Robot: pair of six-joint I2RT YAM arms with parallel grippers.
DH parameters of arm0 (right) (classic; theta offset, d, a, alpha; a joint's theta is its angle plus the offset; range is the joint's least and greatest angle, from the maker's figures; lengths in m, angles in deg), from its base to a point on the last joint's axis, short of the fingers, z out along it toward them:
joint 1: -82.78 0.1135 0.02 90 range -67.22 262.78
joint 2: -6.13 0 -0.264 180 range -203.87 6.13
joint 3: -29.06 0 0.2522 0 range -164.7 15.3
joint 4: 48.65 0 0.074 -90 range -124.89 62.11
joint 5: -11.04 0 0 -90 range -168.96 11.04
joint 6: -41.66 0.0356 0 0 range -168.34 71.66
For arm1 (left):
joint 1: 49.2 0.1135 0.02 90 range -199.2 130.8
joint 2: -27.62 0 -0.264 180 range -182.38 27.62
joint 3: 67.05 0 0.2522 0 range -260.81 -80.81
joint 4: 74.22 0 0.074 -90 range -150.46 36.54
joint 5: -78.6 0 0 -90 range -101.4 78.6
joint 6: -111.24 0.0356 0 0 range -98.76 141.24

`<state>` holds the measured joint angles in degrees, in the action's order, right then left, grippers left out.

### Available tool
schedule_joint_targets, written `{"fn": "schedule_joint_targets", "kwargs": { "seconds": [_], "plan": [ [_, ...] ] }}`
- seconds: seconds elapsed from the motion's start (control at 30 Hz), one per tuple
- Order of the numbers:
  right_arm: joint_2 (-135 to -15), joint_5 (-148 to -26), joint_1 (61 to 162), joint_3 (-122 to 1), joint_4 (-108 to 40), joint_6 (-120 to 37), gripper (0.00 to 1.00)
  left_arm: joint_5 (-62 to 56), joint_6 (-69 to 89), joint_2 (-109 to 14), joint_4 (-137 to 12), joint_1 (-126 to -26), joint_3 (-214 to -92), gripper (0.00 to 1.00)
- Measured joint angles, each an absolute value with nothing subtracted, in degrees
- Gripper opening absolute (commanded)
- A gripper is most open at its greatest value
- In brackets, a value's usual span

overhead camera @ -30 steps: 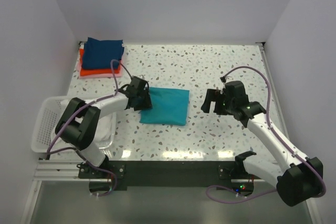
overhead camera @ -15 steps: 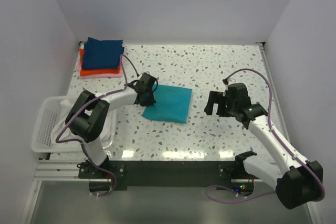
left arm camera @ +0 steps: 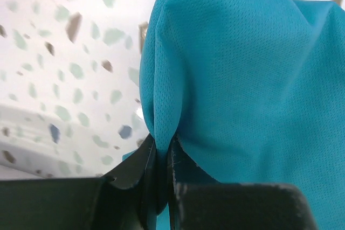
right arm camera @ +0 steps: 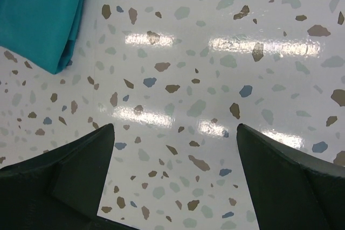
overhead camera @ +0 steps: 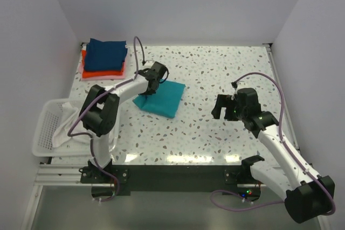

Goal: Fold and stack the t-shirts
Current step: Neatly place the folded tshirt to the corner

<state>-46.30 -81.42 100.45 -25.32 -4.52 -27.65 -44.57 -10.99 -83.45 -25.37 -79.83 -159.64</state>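
Observation:
The folded teal t-shirt (overhead camera: 160, 97) lies mid-left on the table. My left gripper (overhead camera: 151, 88) is shut on its left edge; in the left wrist view the cloth (left arm camera: 242, 79) is pinched between the jaws (left arm camera: 160, 157). A stack of folded shirts sits at the back left: navy blue (overhead camera: 107, 54) on top, orange-red (overhead camera: 102, 71) below, pink (overhead camera: 91, 77) at the bottom. My right gripper (overhead camera: 222, 107) is open and empty over bare table to the right; its wrist view shows a teal shirt corner (right arm camera: 40, 17) at upper left.
A white slatted basket (overhead camera: 51, 127) with white cloth in it stands at the front left edge. White walls close the table on the left, back and right.
My left gripper has dragged the teal t-shirt up and to the left, toward the stack. My right gripper has drawn back slightly to the right.

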Motion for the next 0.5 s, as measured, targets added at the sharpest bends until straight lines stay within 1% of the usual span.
{"fn": "schedule_joint_targets", "kwargs": {
  "seconds": [0.1,0.3,0.5],
  "plan": [
    [-46.08,-81.40,100.45,-25.19,-4.59,-27.81,0.99,-48.15,-7.30,-85.28,-25.20,-78.56,-163.07,0.00],
    [-46.30,-81.42,100.38,-24.97,-4.98,-27.85,0.99,-51.72,1.38,-87.58,-26.92,-75.50,-168.05,0.00],
    [-48.20,-81.36,100.38,-24.84,-5.46,-27.87,0.99,-52.18,7.85,-92.63,-27.69,-71.31,-178.90,0.00]
  ]
}}
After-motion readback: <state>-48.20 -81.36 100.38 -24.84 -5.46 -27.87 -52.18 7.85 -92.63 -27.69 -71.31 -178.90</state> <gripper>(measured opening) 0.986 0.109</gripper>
